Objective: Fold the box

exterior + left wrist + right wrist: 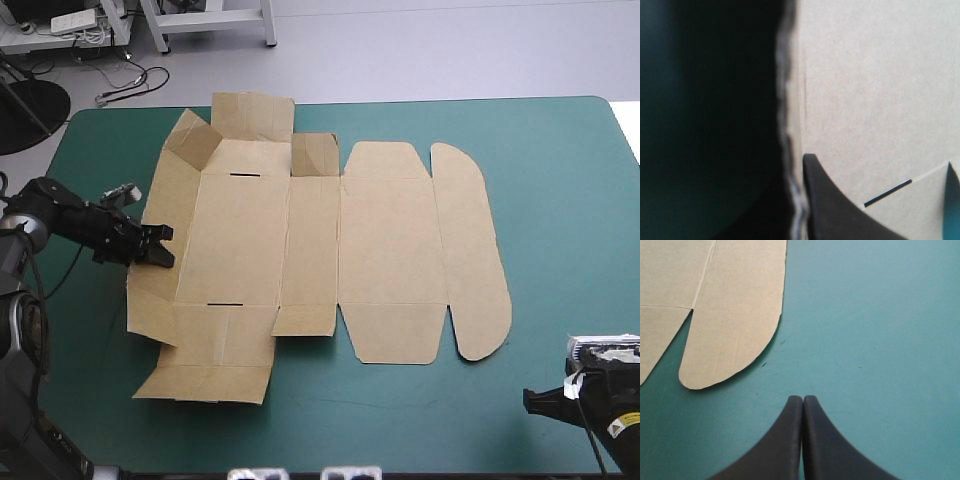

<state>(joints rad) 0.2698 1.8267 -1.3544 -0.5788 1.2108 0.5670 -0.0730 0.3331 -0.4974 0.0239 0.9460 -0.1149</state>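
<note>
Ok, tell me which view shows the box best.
The high view: the whole box lies there mostly flat, its left flaps lifted. The left wrist view shows only a close patch of it with one slot; the right wrist view shows only a rounded flap and part of the panel beside it.

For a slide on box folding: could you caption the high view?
Left claw grips the left edge of the mostly flat brown box on the teal-green table; right claw sits shut, apart.
</note>
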